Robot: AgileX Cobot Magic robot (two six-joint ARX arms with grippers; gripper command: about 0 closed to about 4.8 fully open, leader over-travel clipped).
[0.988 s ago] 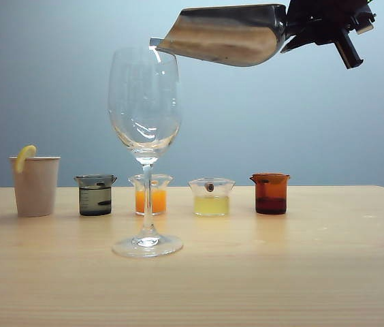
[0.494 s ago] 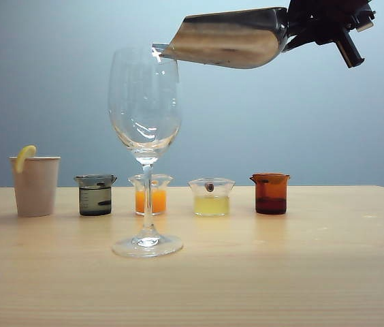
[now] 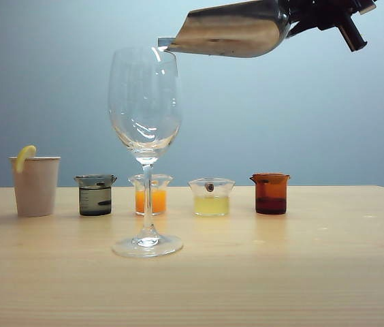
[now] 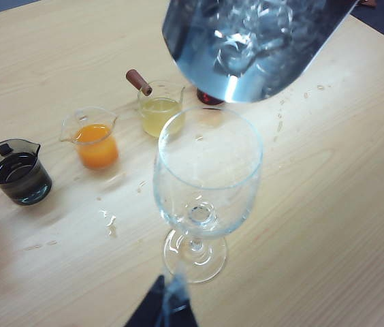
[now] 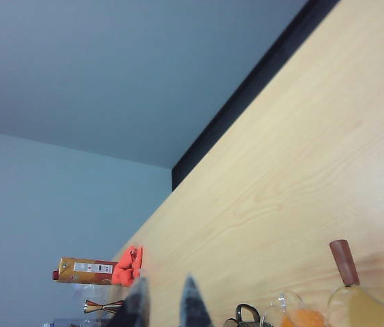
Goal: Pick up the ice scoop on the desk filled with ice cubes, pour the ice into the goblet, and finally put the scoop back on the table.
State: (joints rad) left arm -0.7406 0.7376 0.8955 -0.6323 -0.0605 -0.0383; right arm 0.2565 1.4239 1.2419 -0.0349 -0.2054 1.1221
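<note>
Steel ice scoop [image 3: 229, 30], slick and rigid, hangs above the fragile goblet [image 3: 144, 102], right gripper [image 3: 314, 13] pinching its handle; left gripper's [image 4: 168, 306] fingers unreadable.

No legible text anywhere. Dark smoked-glass beaker [image 3: 95, 195] bears faint graduation marks; small gold box [image 5: 86, 270] white label unreadable.
</note>
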